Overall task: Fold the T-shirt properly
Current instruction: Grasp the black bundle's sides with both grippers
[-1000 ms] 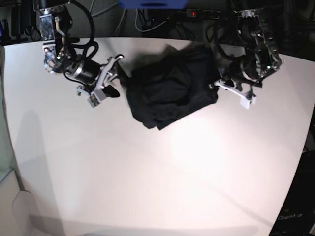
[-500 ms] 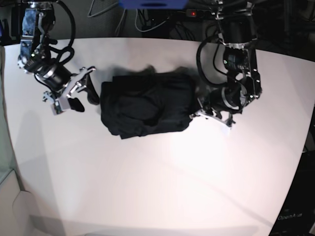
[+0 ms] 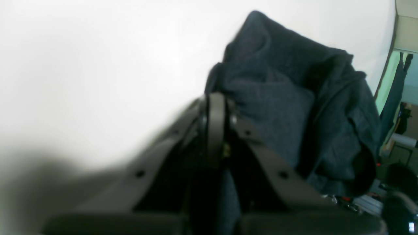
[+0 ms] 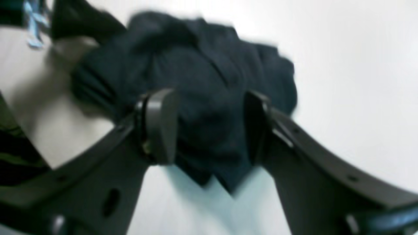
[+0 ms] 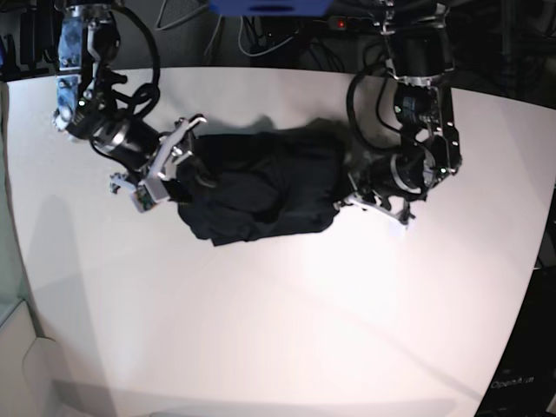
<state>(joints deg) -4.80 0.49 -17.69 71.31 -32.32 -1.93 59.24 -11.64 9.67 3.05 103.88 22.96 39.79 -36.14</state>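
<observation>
White table (image 5: 278, 330) — bare but for the T-shirt (image 5: 261, 187).

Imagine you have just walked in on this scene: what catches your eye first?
A crumpled black T-shirt of thin knit fabric lies bunched in the middle of the white table. The right gripper stands open at one end of it, while the left gripper is shut at the opposite end.

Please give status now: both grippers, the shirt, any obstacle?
Left gripper shut on T-shirt edge. Right gripper open, jaws at other end. T-shirt bunched on table. No obstacle seen.
</observation>
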